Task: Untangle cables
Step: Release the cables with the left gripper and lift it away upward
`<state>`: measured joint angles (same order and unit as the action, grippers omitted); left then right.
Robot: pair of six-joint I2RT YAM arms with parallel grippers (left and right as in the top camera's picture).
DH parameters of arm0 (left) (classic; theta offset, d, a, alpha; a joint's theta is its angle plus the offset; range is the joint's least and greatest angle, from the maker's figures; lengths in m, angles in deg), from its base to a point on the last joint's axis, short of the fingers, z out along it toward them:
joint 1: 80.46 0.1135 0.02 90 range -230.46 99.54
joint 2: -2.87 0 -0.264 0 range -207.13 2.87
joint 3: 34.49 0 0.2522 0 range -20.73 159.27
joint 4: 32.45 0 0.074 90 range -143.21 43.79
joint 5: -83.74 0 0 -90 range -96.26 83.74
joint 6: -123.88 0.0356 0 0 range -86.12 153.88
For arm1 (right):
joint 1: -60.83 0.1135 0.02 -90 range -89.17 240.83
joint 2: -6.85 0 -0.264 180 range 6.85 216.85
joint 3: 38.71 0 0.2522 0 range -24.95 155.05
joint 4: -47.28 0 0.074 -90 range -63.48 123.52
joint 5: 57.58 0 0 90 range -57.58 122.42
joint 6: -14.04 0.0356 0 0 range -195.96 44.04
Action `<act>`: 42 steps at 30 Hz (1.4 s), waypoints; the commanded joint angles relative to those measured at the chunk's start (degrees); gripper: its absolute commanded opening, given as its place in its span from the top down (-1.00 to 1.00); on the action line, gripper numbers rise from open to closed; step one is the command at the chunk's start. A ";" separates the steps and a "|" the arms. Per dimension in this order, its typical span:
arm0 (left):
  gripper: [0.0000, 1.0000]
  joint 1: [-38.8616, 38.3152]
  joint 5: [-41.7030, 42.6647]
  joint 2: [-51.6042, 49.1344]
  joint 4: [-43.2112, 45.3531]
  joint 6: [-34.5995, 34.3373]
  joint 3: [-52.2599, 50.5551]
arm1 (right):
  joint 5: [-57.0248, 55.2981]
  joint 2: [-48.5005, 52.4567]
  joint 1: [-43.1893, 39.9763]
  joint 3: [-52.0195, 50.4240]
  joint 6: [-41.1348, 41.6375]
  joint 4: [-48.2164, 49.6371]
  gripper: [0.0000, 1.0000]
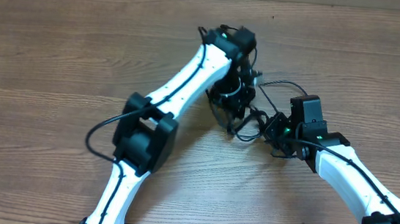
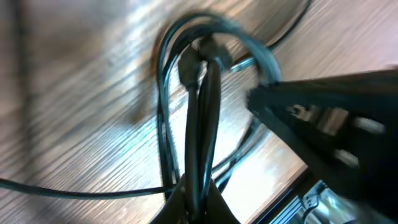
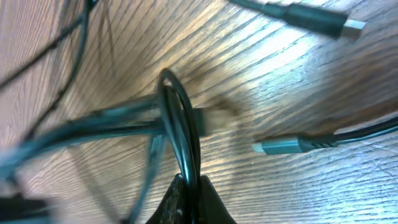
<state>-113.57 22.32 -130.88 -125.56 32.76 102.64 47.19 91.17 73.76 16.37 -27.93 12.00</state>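
Observation:
The cables (image 1: 241, 105) are thin black cords in a small tangle at the table's middle, between my two grippers. My left gripper (image 1: 241, 78) reaches in from the upper left and is shut on several strands (image 2: 200, 149) that loop up to a knot. My right gripper (image 1: 270, 128) comes from the lower right and is shut on a looped strand (image 3: 180, 124). Two loose plug ends lie on the wood in the right wrist view, one (image 3: 323, 22) at the top right and one (image 3: 283, 147) at the right.
The wooden table (image 1: 59, 47) stretches round the tangle. A loose black cord (image 1: 103, 128) loops beside the left arm's elbow. The right gripper's dark body (image 2: 336, 118) fills the right side of the left wrist view.

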 commanded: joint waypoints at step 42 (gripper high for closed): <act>0.78 4.79 -50.86 9.38 -14.32 -27.28 2.36 | -1.29 0.68 -2.73 1.07 -0.07 -0.04 0.90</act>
<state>-111.03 -22.31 -122.91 -139.05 7.99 104.15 48.67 91.36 71.71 16.37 -27.99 11.95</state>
